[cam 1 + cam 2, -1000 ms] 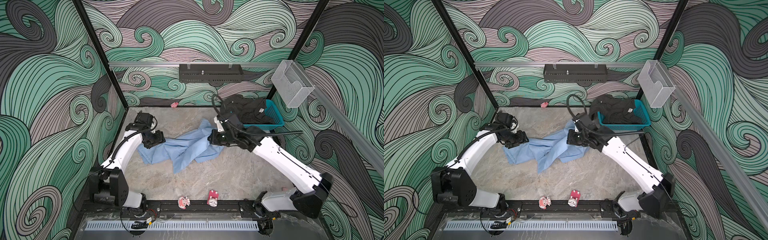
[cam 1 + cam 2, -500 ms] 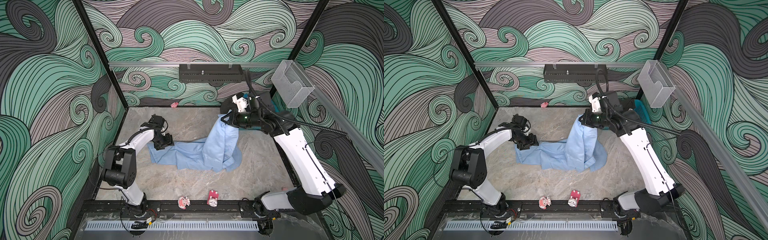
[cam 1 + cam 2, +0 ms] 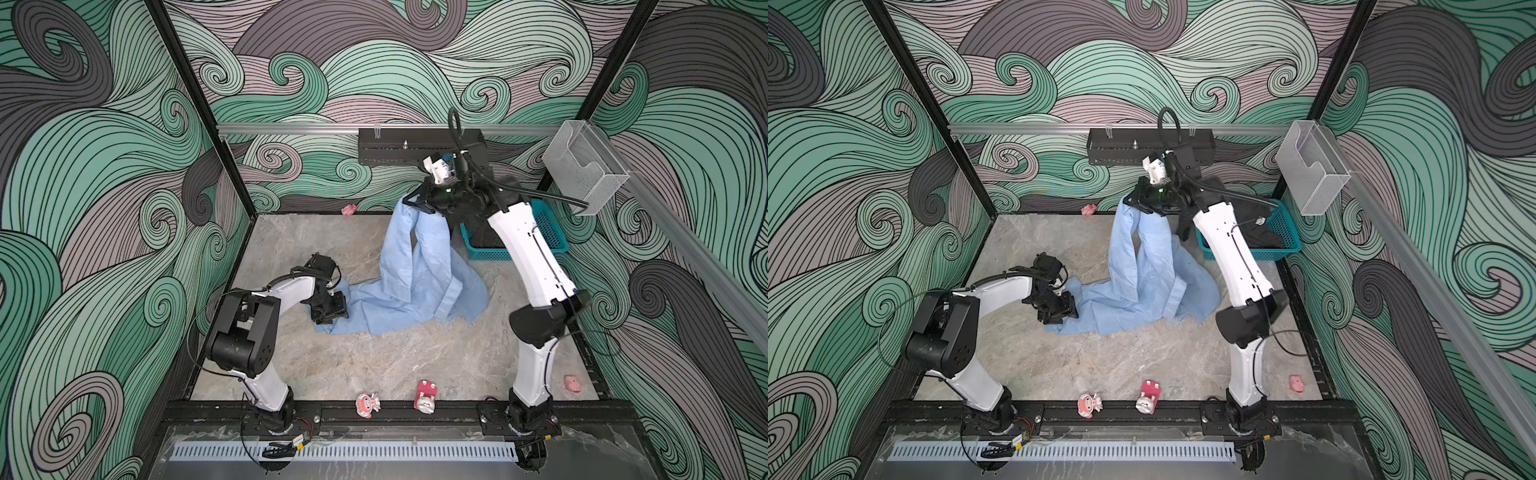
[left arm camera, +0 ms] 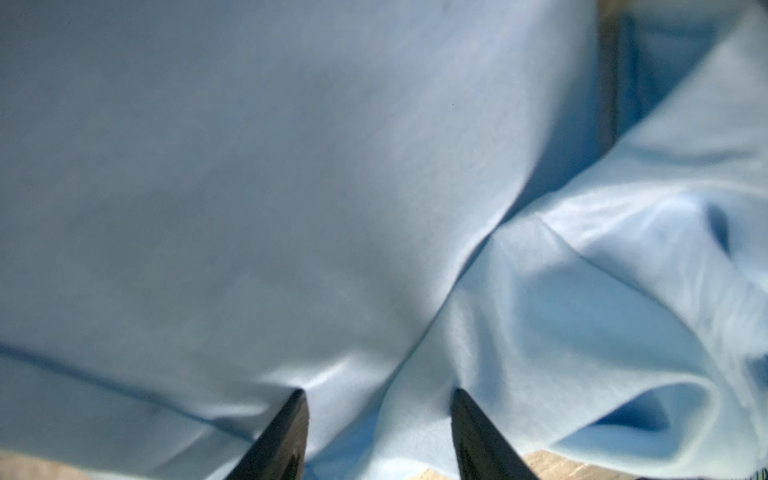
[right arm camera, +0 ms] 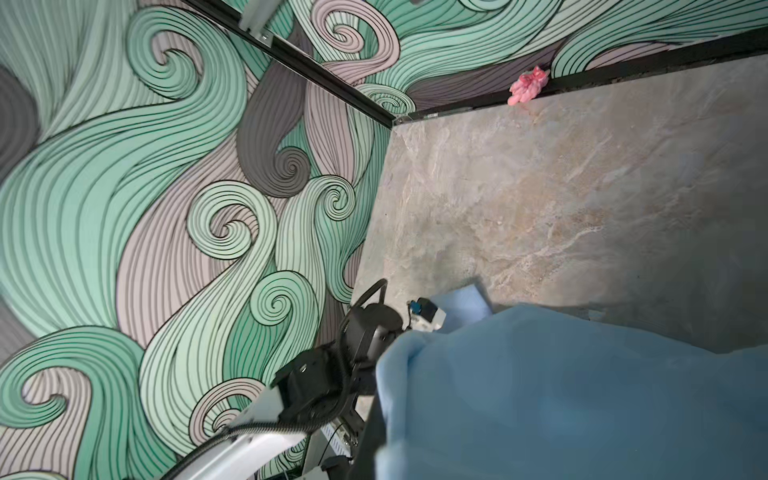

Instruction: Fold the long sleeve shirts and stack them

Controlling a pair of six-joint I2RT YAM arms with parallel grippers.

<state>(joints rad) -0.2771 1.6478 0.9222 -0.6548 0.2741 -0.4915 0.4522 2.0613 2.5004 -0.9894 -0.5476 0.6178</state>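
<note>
Above the far edge of the worktop [image 3: 374, 357], I am holding the right pincer [image 3: 417, 203] high, its jaws clamped tight on a bunch of the light blue shirt [image 3: 415, 286]. From that grip the cloth is hanging in two long strands, and its lower part is spreading over the middle of the worktop and trailing toward the left edge. I judge that the height is there to let gravity pull the tangle out, so that sleeves and body show themselves before any fold.

Near the left edge, the left pincer [image 3: 332, 307] is sitting low on the shirt's trailing end. In the left wrist view its jaws are standing partly apart, with a ridge of blue cloth rising between the fingertips [image 4: 297, 409]; I am seeing no pinch there yet. I read this as the anchor for the low end, so that the garment can be stretched between two holds and not swing from one.

The charcoal shirt [image 3: 1266, 237] is lying heaped in the teal basket [image 3: 1285, 226] at the far right corner, partly hidden by the right arm and apart from both pincers. Parked there, it is leaving the open middle free for spreading the blue one. Folding is not yet begun on either shirt.
</note>
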